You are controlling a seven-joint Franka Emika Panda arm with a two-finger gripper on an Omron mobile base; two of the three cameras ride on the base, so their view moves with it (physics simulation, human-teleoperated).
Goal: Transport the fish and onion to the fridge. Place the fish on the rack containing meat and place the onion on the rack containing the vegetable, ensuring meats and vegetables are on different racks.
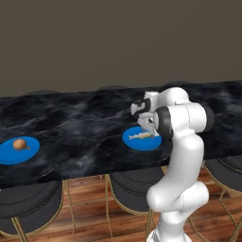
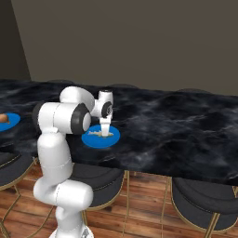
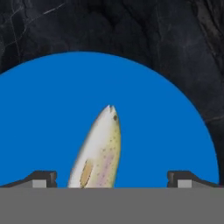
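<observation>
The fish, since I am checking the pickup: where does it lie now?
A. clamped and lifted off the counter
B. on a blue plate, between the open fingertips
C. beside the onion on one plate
B: the fish lies on its blue plate, the open gripper straddling it.

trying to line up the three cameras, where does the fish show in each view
Left base view: the fish lies on a blue plate right of centre, beside the arm.
Right base view: the fish lies on the same plate left of centre, under the open gripper.
Hand view: the fish rises from the bottom edge at centre, head up, between the fingertips.
Shared landmark: the blue plate on the black marble counter.
</observation>
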